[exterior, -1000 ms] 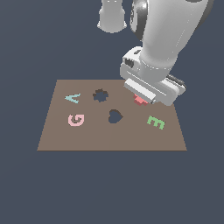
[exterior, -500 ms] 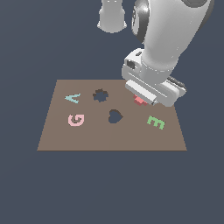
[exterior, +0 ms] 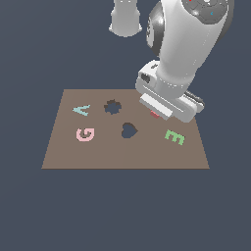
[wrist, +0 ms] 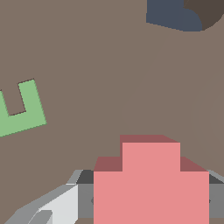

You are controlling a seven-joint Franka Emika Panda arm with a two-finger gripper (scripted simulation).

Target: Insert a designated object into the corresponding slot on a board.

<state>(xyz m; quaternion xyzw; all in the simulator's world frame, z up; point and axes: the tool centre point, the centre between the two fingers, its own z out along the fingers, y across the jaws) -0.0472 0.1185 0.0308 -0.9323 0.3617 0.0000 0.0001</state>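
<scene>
Low over the brown board (exterior: 122, 152), the gripper (exterior: 156, 113) sits almost wholly hidden beneath the arm's white wrist housing in the exterior view, so only the wrist view shows how it stands. Going from the exterior view's left toward the claw: the pale green A-shaped piece (exterior: 81, 110) and the pink G (exterior: 85, 134) lie well apart from it on the far side of the board. Next comes the slot (exterior: 112, 106), a dark hole with a jagged, cross-like outline, near the claw but clear of it, and then the heart-shaped hole (exterior: 129, 130), nearer still. A small red sliver of the cross-shaped red-pink block (exterior: 155, 114) peeks out directly under the wrist housing. On the exterior view's right of the claw, just beyond it, lies the green E (exterior: 174, 137).

In the wrist view the block (wrist: 151, 183) fills the space between the grey fingers (wrist: 52, 205), which sit against its sides, so the claw appears clamped on it. Whether the block touches the board or hangs just above it cannot be told. The green E (wrist: 22, 111) and an edge of the heart-shaped hole (wrist: 175, 15) show beyond it.
</scene>
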